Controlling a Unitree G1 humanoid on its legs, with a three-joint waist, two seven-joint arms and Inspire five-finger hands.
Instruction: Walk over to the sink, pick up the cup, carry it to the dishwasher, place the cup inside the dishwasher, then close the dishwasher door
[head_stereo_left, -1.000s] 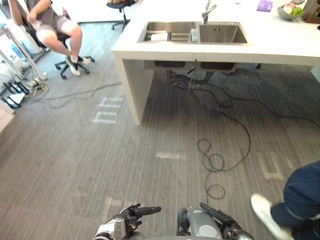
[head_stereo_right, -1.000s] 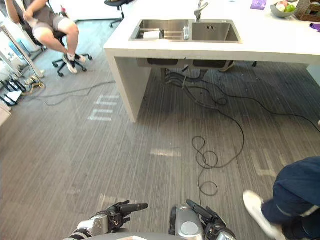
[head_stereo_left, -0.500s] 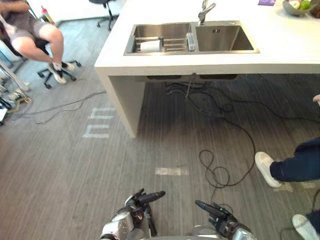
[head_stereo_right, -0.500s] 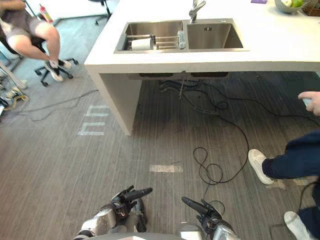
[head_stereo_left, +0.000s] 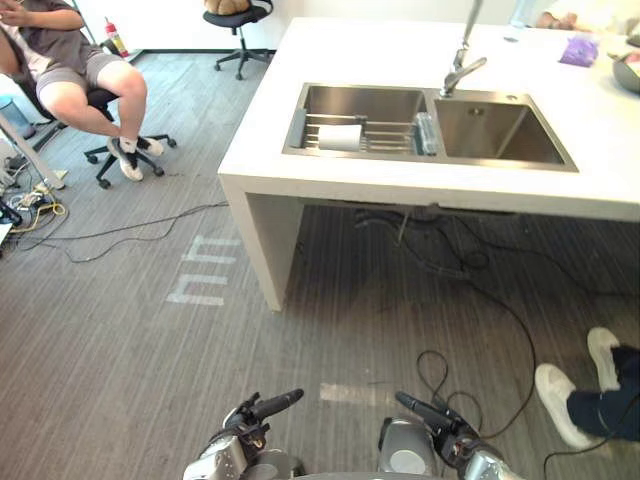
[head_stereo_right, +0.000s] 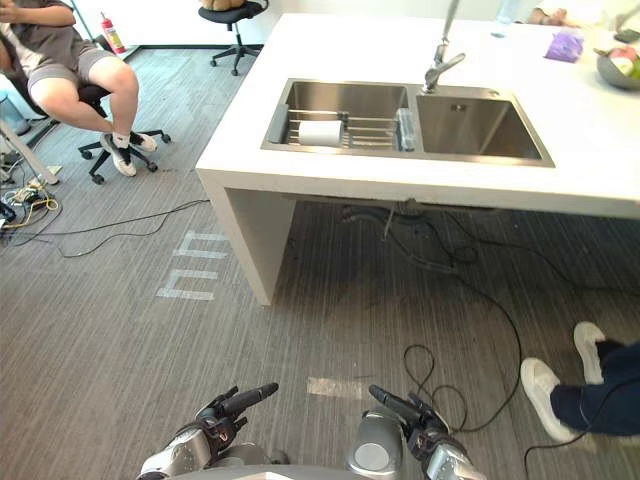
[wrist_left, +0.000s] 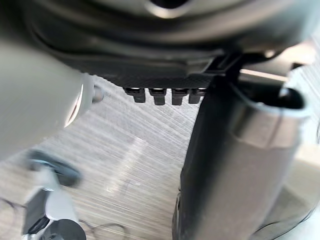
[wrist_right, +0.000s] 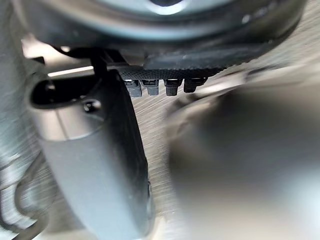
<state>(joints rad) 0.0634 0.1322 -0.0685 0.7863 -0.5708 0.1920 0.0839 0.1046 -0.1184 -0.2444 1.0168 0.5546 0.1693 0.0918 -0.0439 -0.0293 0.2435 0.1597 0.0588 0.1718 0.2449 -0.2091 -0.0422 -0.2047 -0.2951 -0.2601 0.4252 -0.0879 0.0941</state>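
Observed from the head views: the cup (head_stereo_left: 340, 137), white, lies on its side on a wire rack (head_stereo_left: 385, 133) in the left basin of the sink (head_stereo_left: 500, 135), which is set in a white desk (head_stereo_left: 350, 50). A tap (head_stereo_left: 460, 65) stands behind the divider between the two basins. The left hand (head_stereo_left: 250, 415) and the right hand (head_stereo_left: 440, 420) are low at the near edge of the view, over the grey striped floor (head_stereo_left: 130, 330) and well apart from the desk. Both are released, fingers spread and pointing mostly down, grasping nothing. On the far right of the desk lie a purple item (head_stereo_left: 580, 50), whose print is too small to read, and a bowl (head_stereo_right: 620, 68). On the floor left of the desk's leg are four short bars of white tape (head_stereo_left: 205, 280) (plain marks, not lettering), and a single strip (head_stereo_left: 345, 393) lies just ahead of the hands. A person (head_stereo_left: 80, 70) sits on an office chair at the upper left, with a red bottle (head_stereo_left: 115, 38) on the floor behind; its label cannot be read. A second person's white shoes (head_stereo_left: 560, 395) and dark trouser leg show at the right edge.
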